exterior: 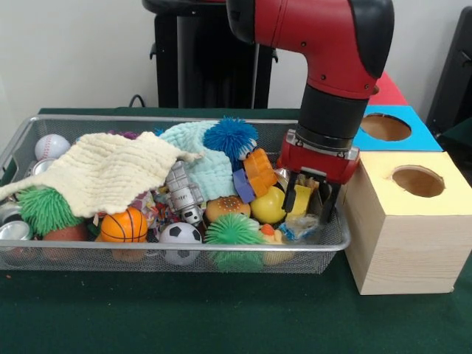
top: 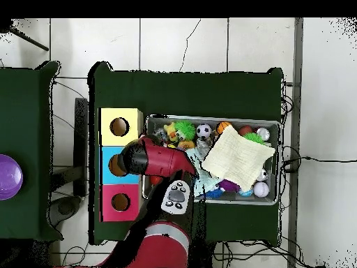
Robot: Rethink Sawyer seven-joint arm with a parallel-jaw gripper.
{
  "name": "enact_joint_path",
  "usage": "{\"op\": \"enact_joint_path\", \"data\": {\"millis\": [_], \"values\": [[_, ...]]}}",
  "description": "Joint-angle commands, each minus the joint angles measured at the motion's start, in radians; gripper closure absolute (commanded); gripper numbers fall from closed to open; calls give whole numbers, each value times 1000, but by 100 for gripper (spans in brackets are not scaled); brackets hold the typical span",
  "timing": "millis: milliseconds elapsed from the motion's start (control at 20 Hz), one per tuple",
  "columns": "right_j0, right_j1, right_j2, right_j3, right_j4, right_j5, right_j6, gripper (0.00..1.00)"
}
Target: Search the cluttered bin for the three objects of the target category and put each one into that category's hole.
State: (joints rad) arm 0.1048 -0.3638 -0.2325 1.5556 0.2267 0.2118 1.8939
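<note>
The wire mesh bin [exterior: 169,252] sits on the green table, full of toys; it also shows in the overhead view [top: 209,118]. My gripper [exterior: 310,203] hangs open low over the bin's right end, its black fingers [exterior: 290,199] spread apart. Just below it a wrinkly clear plastic piece [exterior: 301,226] with some blue on it lies against the mesh wall. I cannot pick out other clear plastic items; clutter and a cloth hide much of the bin. In the overhead view the red arm [top: 150,157] covers the gripper.
Three boxes with round holes stand beside the bin: yellow-topped [exterior: 418,181], blue [exterior: 386,127], red [exterior: 389,90]. In the bin lie a cream cloth [exterior: 110,169], basketball [exterior: 124,225], soccer ball [exterior: 180,234], green spiky ball [exterior: 233,230], yellow ball [exterior: 269,205] and metal cans [exterior: 13,230].
</note>
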Motion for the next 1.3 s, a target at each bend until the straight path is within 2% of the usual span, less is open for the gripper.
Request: {"op": "enact_joint_path", "data": {"millis": [50,150,400,1000,1100,1200,1300], "values": [[-70,111,159,19,30,-118,200,0],[-107,113,220,25,10,-188,196,0],[-158,81,297,57,-8,-208,184,0],[-196,59,350,68,-12,-224,178,0],[-187,38,334,71,-28,-253,176,0],[-128,19,240,50,-33,-322,181,0],[-46,17,109,23,-5,-376,178,0]]}}
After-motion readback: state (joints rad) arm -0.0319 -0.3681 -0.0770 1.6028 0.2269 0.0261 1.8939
